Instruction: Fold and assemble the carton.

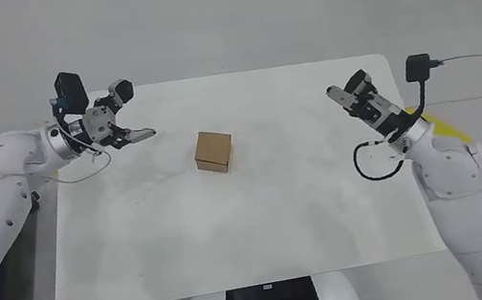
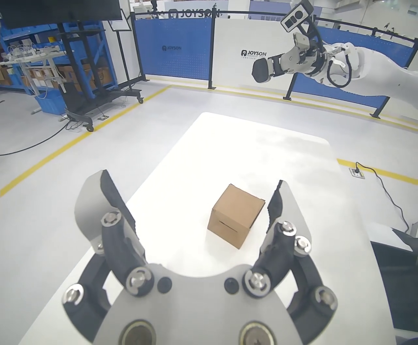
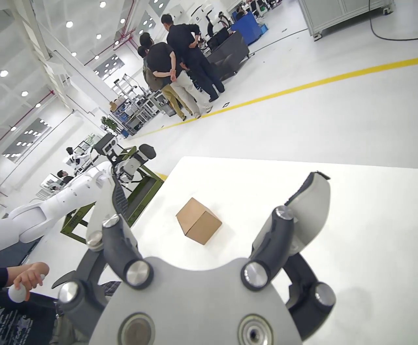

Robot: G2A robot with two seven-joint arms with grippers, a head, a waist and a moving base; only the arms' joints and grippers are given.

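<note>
The carton (image 1: 213, 151) stands as a closed brown box around the middle of the white worktop (image 1: 237, 238), a little toward the far edge, well apart from both arms. The left gripper (image 1: 132, 111) hangs at the far left corner, fingers spread wide, holding nothing. The right gripper (image 1: 349, 87) hangs near the far right corner, likewise wide open and empty.

left tool (image 2: 192, 178) — jaws wide apart | right tool (image 3: 214, 179) — jaws wide apart
</note>
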